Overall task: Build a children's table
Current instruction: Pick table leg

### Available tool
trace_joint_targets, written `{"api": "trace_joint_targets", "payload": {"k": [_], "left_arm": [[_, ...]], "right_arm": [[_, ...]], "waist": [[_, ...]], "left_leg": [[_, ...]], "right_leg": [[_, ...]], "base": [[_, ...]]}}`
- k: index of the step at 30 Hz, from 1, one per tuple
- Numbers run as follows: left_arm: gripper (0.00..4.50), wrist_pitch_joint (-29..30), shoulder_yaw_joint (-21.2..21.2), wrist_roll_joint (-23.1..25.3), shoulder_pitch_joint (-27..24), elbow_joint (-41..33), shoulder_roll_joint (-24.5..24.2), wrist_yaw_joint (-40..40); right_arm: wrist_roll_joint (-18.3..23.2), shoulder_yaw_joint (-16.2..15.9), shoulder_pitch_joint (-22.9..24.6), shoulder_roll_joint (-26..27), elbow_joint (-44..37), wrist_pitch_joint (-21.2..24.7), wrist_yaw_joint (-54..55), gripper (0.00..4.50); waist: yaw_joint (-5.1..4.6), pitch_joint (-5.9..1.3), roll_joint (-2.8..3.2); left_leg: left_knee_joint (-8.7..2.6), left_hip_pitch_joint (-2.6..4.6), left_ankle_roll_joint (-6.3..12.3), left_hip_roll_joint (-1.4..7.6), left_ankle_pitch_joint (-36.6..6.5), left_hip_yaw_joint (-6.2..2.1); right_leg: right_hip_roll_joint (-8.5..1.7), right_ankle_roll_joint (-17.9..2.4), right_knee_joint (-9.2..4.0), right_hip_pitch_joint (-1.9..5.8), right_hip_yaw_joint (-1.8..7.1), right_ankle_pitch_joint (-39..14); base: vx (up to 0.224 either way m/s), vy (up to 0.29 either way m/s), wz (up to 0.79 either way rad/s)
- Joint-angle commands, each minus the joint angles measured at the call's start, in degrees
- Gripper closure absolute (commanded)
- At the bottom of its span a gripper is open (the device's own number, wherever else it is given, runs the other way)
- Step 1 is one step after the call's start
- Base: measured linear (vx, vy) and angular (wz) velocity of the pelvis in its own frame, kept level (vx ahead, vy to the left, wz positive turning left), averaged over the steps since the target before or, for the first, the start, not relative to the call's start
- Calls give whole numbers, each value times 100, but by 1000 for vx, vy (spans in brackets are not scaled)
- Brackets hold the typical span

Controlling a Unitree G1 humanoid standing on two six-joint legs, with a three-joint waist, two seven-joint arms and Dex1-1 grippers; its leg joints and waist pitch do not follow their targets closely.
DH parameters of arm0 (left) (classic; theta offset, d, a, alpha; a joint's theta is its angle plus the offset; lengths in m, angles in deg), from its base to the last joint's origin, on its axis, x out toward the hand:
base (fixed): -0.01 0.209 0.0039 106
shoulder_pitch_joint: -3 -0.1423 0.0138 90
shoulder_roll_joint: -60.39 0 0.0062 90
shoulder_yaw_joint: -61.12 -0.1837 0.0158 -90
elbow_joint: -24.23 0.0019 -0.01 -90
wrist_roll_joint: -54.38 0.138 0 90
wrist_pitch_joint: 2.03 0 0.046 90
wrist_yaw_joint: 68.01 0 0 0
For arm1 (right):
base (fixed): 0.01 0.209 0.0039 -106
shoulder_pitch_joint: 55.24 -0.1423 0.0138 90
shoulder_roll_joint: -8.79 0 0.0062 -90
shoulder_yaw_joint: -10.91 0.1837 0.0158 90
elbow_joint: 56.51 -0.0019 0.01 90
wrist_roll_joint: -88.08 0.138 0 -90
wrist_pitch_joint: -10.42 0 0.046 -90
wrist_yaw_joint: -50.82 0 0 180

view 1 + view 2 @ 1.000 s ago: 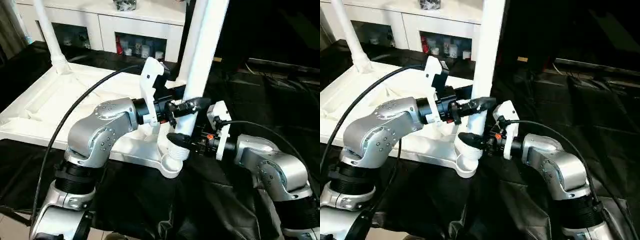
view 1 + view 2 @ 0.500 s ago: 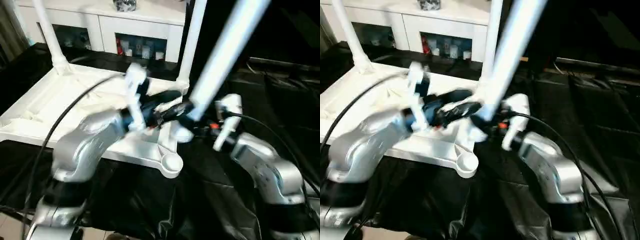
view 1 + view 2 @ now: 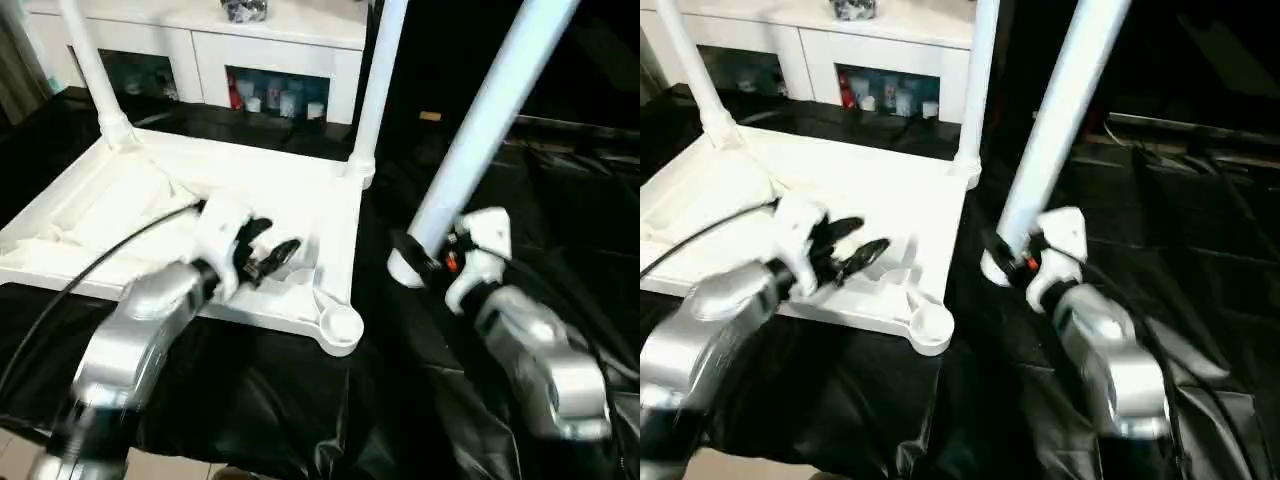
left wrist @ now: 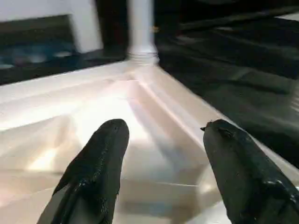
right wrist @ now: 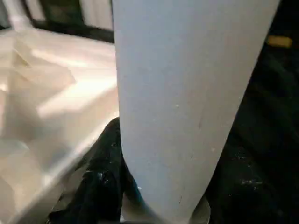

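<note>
Table top [image 3: 250,190] lies upside down on the black cover [image 3: 300,400]; two legs [image 3: 375,90] stand in its far corners, tops cut off by the frame edge. Near corner socket [image 3: 340,327] empty. Right gripper [image 3: 418,262] clamps the base of a third leg [image 3: 480,130], tilted, beside the top; one finger hidden behind it. Left gripper [image 4: 163,163] spread apart, empty, over the ribbed underside; motion-blurred.
</note>
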Motion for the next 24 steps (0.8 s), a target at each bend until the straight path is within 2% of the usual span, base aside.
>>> {"api": "trace_joint_targets", "payload": {"k": [1, 3, 4, 6, 7, 8, 9, 10, 11, 12, 13, 14, 15, 16, 17, 18, 19, 20, 21, 22, 23, 24], "left_arm": [[151, -309, 239, 178, -209, -131, 176, 493], [151, -479, 333, 174, -438, -232, 324, 645], [151, -489, 366, 149, -547, -292, 387, 694], [151, -497, 389, 141, -651, -356, 445, 738], [151, -501, 384, 140, -694, -380, 463, 739], [151, -554, 355, 174, -749, -411, 478, 766], [151, -613, 334, 215, -795, -431, 505, 801], [151, -726, 289, 387, -845, -471, 561, 979], [151, -904, 234, 611, -852, -475, 559, 1124], [151, -966, 193, 749, -844, -474, 553, 1210], [151, -958, 170, 784, -832, -470, 578, 1242], [151, -929, 167, 763, -832, -478, 608, 1246], [151, -920, 172, 728, -833, -481, 649, 1250], [151, -895, 182, 668, -835, -483, 703, 1247], [151, -912, 174, 676, -833, -488, 716, 1255], [151, -963, 166, 667, -831, -491, 729, 1237], [151, -1004, 158, 668, -829, -495, 733, 1228], [151, -919, 150, 651, -823, -498, 739, 1218], [151, -846, 145, 634, -818, -499, 746, 1213], [151, -803, 136, 641, -800, -487, 743, 1215], [151, -790, 124, 697, -773, -468, 732, 1242], [151, -800, 115, 741, -753, -454, 724, 1264]], "right_arm": [[-128, 34, 258, 85, -360, -190, 178, 261], [-166, 16, 455, 139, -449, -222, 258, 261], [-159, -2, 507, 165, -431, -254, 237, 261], [-139, -16, 546, 195, -406, -280, 237, 261], [-131, -12, 561, 216, -396, -315, 253, 261], [-114, -14, 564, 247, -381, -322, 269, 261], [-113, -15, 579, 275, -385, -331, 280, 261], [-144, -47, 576, 292, -376, -355, 269, 261], [-163, -60, 572, 297, -376, -366, 257, 261], [-175, -66, 561, 299, -369, -370, 250, 261], [-206, -78, 530, 295, -345, -393, 248, 261], [-204, -79, 505, 297, -321, -419, 232, 261], [-203, -81, 483, 296, -302, -425, 224, 261], [-207, -86, 454, 289, -276, -434, 217, 261], [-199, -86, 435, 287, -258, -437, 208, 261], [-196, -87, 418, 283, -244, -437, 201, 261], [-191, -85, 407, 280, -233, -440, 196, 261], [-195, -86, 389, 272, -220, -448, 182, 261], [-200, -87, 378, 265, -211, -455, 173, 261], [-200, -82, 356, 256, -192, -460, 158, 261], [-215, -80, 332, 243, -168, -473, 142, 261], [-225, -78, 316, 234, -153, -480, 133, 261]], "waist": [[-25, -321, 94], [-47, -314, 88], [-60, -299, 75], [-29, -305, 40], [37, -316, 10], [21, -342, 92], [144, -310, -69], [320, -272, -140], [388, -209, -120], [372, -212, -34], [164, -342, 96], [30, -408, 223], [-64, -420, 283], [-105, -413, 306], [-215, -420, 330], [-209, -444, 344], [-259, -456, 301], [-249, -468, 272], [-270, -490, 193], [-263, -512, 111], [-196, -450, -71], [5, -413, -153]], "left_leg": [[-436, -10, -248, 49, -1006, 42], [-447, -3, -225, 41, -1143, 39], [-453, -22, -179, 33, -1208, 45], [-390, -115, 188, -21, -1131, 91], [-273, -164, 524, -47, -857, 76], [-55, 127, 318, -15, -1000, 256], [139, -28, 312, -132, -1215, 191], [478, -156, 348, -171, -1309, 25], [515, -225, 212, -132, -1253, -206], [281, -109, 102, -139, -1157, -221], [-401, 48, 320, -13, -459, -357], [-354, 304, 530, 103, 18, -439], [-420, 261, 137, 245, -9, -485], [-472, 254, -117, 352, -33, -550], [-565, 293, -256, 687, 526, -780], [-562, 316, 149, 894, 1167, -864], [-566, 259, 847, 991, 1458, -903], [-524, 257, 1311, 952, 1480, -872], [-400, 208, 2166, 720, 1504, -757], [-238, 141, 2433, 513, 1406, -641], [106, -319, 2247, -220, 769, -145], [151, -246, 1388, -222, 50, -98]], "right_leg": [[-274, -797, -475, 275, 179, -170], [-272, -736, -500, 254, 182, -525], [-291, -691, -531, 254, 201, -737], [-469, -628, -628, 318, 322, -1253], [-656, -588, -726, 355, 456, -1529], [-525, -583, -815, 92, 795, -1893], [-594, -779, -880, 332, 1236, -2004], [-828, -827, -1040, 434, 1705, -2474], [-645, -936, -1012, 410, 1948, -2273], [-299, -852, -944, 273, 1813, -1965], [355, -615, -313, 79, 893, -415], [395, -537, -17, -216, 574, 52], [210, -455, 18, -164, 344, 194], [159, -480, -4, -107, 248, 247], [47, -438, 80, -127, 87, 137], [-37, -372, 212, -237, -33, -200], [-130, -349, 287, -229, -74, -429], [-178, -405, 276, -230, -63, -471], [-301, -769, 108, -150, 0, -232], [-387, -1051, -66, -79, 75, 89], [-583, -1563, -503, 246, 193, 544], [-894, -1211, -719, 264, 314, -477]], "base": [[0, 0, 0], [0, 0, 0], [0, 0, 0], [0, 0, 0], [0, 0, 0], [0, 0, 0], [-16, 56, -27], [-4, 129, -50], [-4, 129, -50], [-19, 182, -50], [2, 201, -25], [2, 201, -25], [11, 192, 7], [-12, 132, 7], [-12, 132, 7], [-18, 61, 6], [0, 0, 0], [0, 0, 0], [-55, -64, -3], [-91, -96, -6], [-91, -96, -6], [-108, -116, -4]]}}
